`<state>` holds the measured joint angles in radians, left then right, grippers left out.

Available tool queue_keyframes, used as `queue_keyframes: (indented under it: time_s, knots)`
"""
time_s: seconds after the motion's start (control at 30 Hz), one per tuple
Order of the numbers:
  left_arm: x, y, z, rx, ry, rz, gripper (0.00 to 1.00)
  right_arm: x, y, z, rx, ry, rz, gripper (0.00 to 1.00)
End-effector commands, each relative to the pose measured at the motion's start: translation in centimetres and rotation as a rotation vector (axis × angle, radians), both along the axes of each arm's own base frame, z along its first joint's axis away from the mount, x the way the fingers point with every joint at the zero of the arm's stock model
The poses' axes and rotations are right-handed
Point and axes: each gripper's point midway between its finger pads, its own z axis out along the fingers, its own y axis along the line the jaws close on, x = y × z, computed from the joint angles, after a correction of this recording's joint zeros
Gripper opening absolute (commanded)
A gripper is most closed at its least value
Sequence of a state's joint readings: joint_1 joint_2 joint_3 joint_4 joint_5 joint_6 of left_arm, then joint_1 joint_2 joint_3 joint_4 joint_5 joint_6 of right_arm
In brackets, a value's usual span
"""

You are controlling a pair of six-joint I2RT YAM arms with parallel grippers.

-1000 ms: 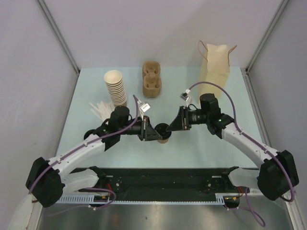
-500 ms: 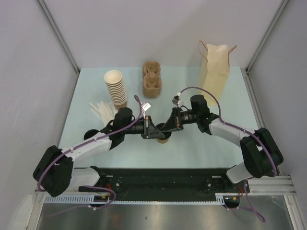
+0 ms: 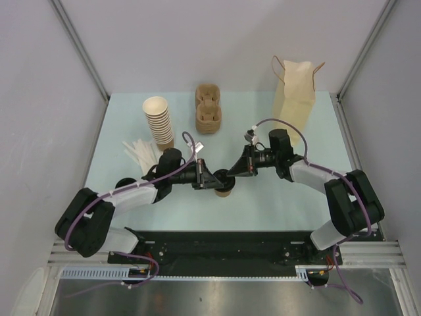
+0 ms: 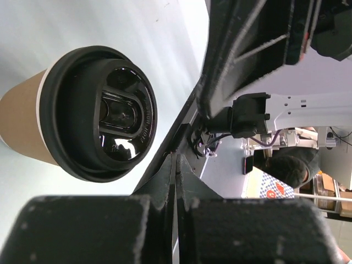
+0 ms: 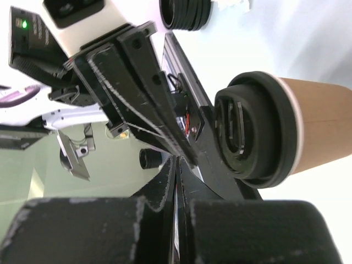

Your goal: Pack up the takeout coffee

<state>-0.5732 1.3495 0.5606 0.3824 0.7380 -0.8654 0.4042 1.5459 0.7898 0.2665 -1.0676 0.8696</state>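
Note:
The takeout coffee (image 3: 224, 184), a brown paper cup under a black lid, stands upright near the middle of the table. In the left wrist view its lid (image 4: 102, 113) fills the upper left. In the right wrist view the cup (image 5: 313, 129) shows at the right. My left gripper (image 3: 212, 179) is at the cup's left, shut with nothing between its fingers (image 4: 165, 181). From the right, my right gripper (image 3: 236, 172) comes in over the lid's edge, also shut and empty (image 5: 177, 165). The two tips nearly meet by the lid; whether either touches it I cannot tell.
A tall stack of lidless cups (image 3: 158, 120) stands at the back left, with white sticks (image 3: 137, 150) and a pile of black lids (image 3: 124, 185) nearer. Cardboard cup carriers (image 3: 208, 110) sit at the back centre. A paper bag (image 3: 294, 97) stands upright at the back right.
My right gripper's jaws have closed from slightly open. Both arms have folded lower and drawn in, with their tips staying beside the cup's lid. The cup has not moved.

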Motion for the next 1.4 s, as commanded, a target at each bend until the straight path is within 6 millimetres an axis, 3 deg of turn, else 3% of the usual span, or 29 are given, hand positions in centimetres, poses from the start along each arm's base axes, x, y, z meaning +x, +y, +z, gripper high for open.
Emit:
queue_keyframes:
  time_s: [0.0, 0.47, 0.97, 1.37]
  knots:
    - [0.7, -0.7, 1.7, -0.054, -0.045, -0.021, 0.00, -1.2, 0.8, 0.3, 0.025, -0.041, 0.070, 0.00]
    - [1.7, -0.8, 0.7, -0.047, -0.016, -0.024, 0.00, 0.2, 1.0, -2.9, 0.006, 0.052, 0.051, 0.00]
    - [2.2, 0.0, -3.2, -0.003, 0.106, 0.015, 0.00, 1.0, -0.5, -7.6, -0.106, 0.144, -0.006, 0.00]
    - [2.0, 1.6, -7.4, 0.070, 0.227, 0.056, 0.00, 1.1, -0.7, -8.5, -0.144, 0.152, -0.007, 0.00]
